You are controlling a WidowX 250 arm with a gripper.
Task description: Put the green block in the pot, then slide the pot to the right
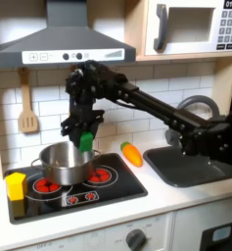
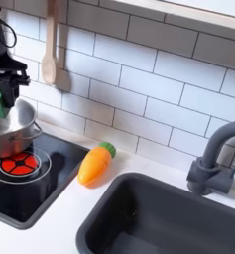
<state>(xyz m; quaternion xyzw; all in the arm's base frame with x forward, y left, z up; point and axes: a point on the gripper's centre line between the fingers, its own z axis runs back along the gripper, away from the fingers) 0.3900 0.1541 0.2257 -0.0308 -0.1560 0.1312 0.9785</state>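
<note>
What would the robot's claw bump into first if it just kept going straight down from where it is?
Most likely the pot. The gripper points downward, holding the green block just above the pot's right rim in the first exterior view. Depth is unclear, so the block might meet the rim rather than the inside.

Toy kitchen set, with a wall of white brick-shaped tiles (image 1: 29,103) and grey joints, seen in both exterior views. In the first exterior view: a grey extractor hood (image 1: 61,39) at the top left, a microwave (image 1: 194,26) in a pale wood cabinet at the top right, two wooden utensils (image 1: 27,101) hanging on the tiles. Pale worktop (image 1: 137,201) below, with a black hob (image 1: 73,186) and red rings near its left end, a dark sink (image 1: 191,164) at its right end, a grey tap (image 2: 214,151) behind the sink. Knob (image 1: 136,238) on the white front panel. Uneven light, clear shadows on the tiles.
</note>
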